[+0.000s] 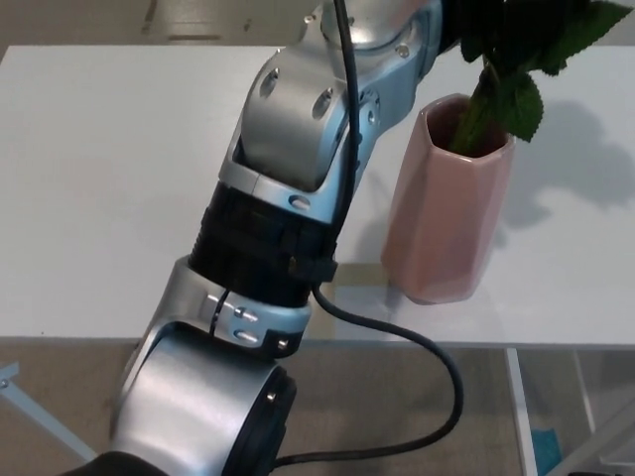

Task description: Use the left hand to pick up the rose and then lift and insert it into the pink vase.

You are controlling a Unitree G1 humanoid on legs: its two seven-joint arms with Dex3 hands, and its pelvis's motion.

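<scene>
Silver-and-black left arm [288, 188] crosses the white table [99, 178], reaching up and right; the left hand [458, 18] is mostly out of frame, so its grip cannot be told. Faceted pink ceramic vase [446, 213] stands upright near the table's front edge. The green-stemmed, leafy rose [481, 99] already enters the vase mouth; the stem is still being lowered in.

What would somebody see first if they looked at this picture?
First, the big silver and black robot arm, which fills the middle and reaches up from the bottom left toward the top. Next, the pink vase standing to its right near the front edge of the white table, with a green stem and leaves poking out of its mouth. A black cable loops below the vase.
</scene>
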